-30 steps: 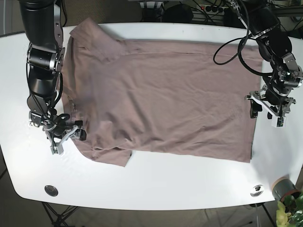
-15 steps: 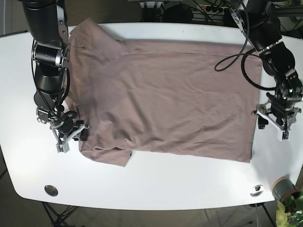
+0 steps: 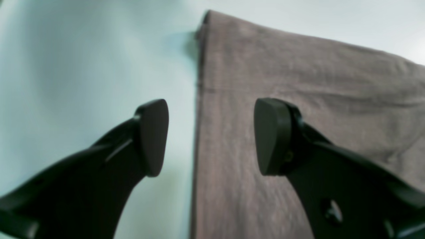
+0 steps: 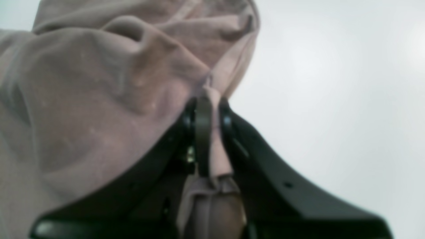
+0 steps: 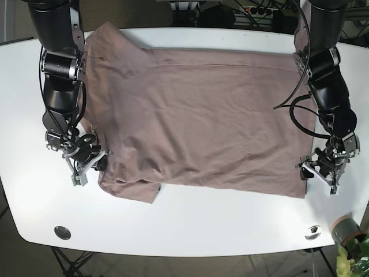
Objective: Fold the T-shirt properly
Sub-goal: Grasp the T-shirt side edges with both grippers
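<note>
A brown T-shirt point(image 5: 202, 121) lies spread flat across most of a white table point(image 5: 230, 225), its body smooth with a few shallow wrinkles and one sleeve tucked into a small fold at the near edge. The right gripper point(image 5: 92, 164) sits at the shirt's edge on the base view's left side, and its wrist view shows the two black fingers point(image 4: 202, 132) pressed together on a bunched ridge of cloth, pinching it, with more fabric heaped up beyond. The left gripper point(image 5: 318, 172) is raised above the shirt's opposite corner; its fingers point(image 3: 152, 136) are spread apart and straddle the straight hem, one over bare table and the other over the cloth, gripping nothing. A small pot point(image 5: 346, 229) stands near the table's corner.
</note>
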Controlling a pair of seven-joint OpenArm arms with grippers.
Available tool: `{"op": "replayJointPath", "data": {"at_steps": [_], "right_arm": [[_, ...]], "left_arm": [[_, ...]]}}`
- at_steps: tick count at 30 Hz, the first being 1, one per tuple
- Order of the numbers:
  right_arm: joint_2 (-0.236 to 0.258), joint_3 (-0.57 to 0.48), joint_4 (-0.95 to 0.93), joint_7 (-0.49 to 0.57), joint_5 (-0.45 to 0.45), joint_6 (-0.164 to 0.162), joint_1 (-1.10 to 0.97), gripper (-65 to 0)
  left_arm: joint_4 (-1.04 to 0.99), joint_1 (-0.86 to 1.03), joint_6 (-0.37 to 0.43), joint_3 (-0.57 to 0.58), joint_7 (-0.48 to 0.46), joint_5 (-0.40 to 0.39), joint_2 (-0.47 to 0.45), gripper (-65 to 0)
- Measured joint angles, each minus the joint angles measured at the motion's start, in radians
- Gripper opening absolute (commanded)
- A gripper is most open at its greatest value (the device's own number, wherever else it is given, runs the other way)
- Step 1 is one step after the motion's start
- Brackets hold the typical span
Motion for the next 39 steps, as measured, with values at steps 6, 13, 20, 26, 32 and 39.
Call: {"op": "replayJointPath", "data": {"at_steps": [6, 13, 20, 26, 32, 39], "right_arm": [[0.003, 0.002, 0.01, 0.011, 0.009, 0.0, -0.014, -62.8], [0.003, 0.003, 0.011, 0.008, 0.015, 0.0, -0.014, -62.8], [0.003, 0.003, 0.011, 0.008, 0.016, 0.0, -0.014, -62.8], [0.002, 0.003, 0.011, 0.008, 0.015, 0.0, -0.014, -62.8], [-0.004, 0.045, 0.011, 0.003, 0.015, 0.0, -0.017, -62.8], [-0.004, 0.059, 0.011, 0.003, 0.015, 0.0, -0.019, -62.8]], "left_arm": [[-0.304, -0.097, 0.0, 0.066, -0.177, 0.003, -0.027, -26.7], [-0.467, -0.129, 0.091, 0.076, -0.313, 0.005, -0.07, -25.8], [-0.475, -0.126, 0.099, 0.076, -0.328, 0.005, -0.063, -19.0], [-0.475, -0.105, 0.099, 0.076, -0.33, 0.001, -0.063, -19.0], [-0.475, -0.083, 0.103, 0.076, -0.353, -0.003, -0.049, -19.0], [-0.473, -0.092, 0.103, 0.075, -0.359, -0.003, -0.006, -19.2]]}}
